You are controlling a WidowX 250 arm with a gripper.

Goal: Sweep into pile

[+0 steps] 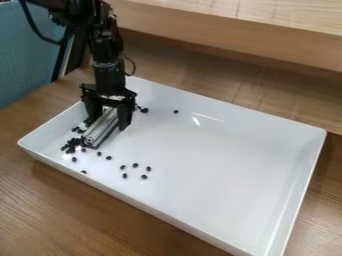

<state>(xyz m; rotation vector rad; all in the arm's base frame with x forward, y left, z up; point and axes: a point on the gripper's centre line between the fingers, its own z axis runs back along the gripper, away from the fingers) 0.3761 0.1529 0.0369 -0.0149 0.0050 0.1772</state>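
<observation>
Gripper [107, 123] clamped on metal bar [100, 129], low in white tray [220, 160], presumably so its long edge can push beans [71, 145]. Most beans bunch by the bar's near end; strays probably need herding inward, hence the low hold.

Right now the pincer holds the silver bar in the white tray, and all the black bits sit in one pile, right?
Not one pile: the camera view shows the black bits spread out. The pincer does hold the silver bar in the white tray.

The black arm [102, 47] has thin, looping cables [29, 21].
</observation>
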